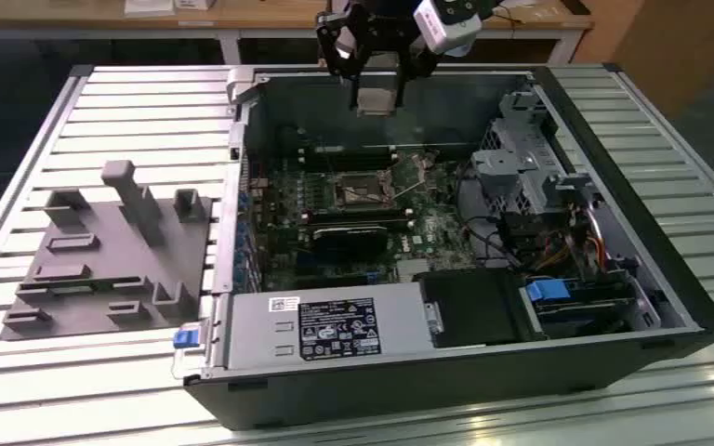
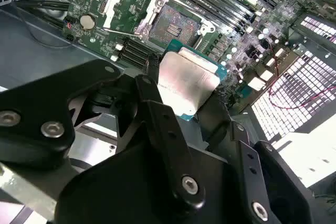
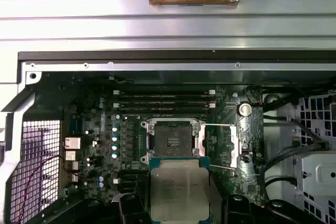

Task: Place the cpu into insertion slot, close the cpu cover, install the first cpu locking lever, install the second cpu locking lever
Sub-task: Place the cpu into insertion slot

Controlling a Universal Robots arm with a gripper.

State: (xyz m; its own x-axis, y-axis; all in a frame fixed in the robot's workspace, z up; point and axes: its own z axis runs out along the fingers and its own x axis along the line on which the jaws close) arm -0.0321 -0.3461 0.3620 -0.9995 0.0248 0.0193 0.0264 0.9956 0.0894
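With the hand (image 2: 185, 91) clamps the cpu (image 2: 192, 75) by two edges. Holds it high above the open computer case (image 1: 456, 381), well over the bare insertion slot (image 3: 172, 140), the cpu cover (image 3: 231, 148) swung open beside.

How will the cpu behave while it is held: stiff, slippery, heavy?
Probably stiff: the cpu lies flat and unbent in the tool. Its smooth metal top may be slippery. Being thin, it is likely light.
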